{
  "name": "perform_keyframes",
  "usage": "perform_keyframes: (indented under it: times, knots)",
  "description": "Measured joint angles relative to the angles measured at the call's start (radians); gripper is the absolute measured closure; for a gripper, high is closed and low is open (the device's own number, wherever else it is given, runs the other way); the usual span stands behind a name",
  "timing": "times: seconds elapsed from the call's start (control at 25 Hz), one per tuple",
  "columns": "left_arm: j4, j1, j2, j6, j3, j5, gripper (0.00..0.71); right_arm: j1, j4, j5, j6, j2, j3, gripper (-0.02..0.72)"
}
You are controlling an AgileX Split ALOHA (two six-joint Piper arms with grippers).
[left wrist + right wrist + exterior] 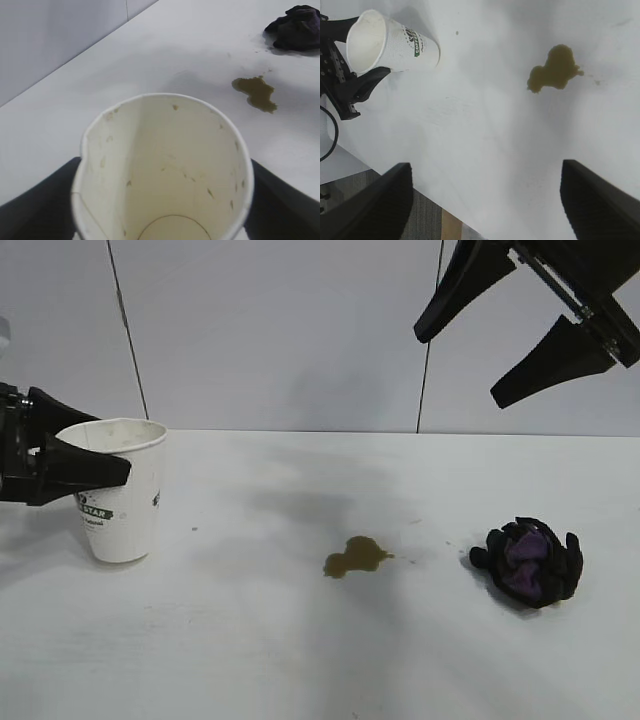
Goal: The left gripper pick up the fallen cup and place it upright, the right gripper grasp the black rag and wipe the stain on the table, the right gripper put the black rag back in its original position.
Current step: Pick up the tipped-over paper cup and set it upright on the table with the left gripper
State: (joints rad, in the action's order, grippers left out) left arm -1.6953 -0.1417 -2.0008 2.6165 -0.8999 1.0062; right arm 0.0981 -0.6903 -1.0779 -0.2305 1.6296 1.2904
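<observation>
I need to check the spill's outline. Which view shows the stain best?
The right wrist view: the stain lies large and unobstructed, seen from above, with droplets beside it. The exterior view shows it smaller, at a low angle. The left wrist view shows it beyond the cup.

Cup (122, 490) upright, table (330, 660) left; stain (355, 556) centre; black rag (530, 562) right

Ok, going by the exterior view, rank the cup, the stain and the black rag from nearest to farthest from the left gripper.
1. The cup: upright at the table's left side, between the fingers of the left gripper.
2. The stain: near the middle of the table, right of the cup.
3. The black rag: farthest, on the right side, below the raised right gripper.
</observation>
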Motion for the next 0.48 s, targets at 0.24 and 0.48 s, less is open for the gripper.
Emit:
perform_keyframes:
  times: [0.24, 0.48]
  knots:
    - [-0.002, 0.000, 0.000, -0.047, 0.000, -0.080, 0.021, 0.000, 0.000, 0.004, 0.000, 0.000, 0.000, 0.147]
    - [0.060, 0.000, 0.001, -0.047, 0.000, -0.096, 0.017, 0.000, 0.000, 0.016, 0.000, 0.000, 0.000, 0.147]
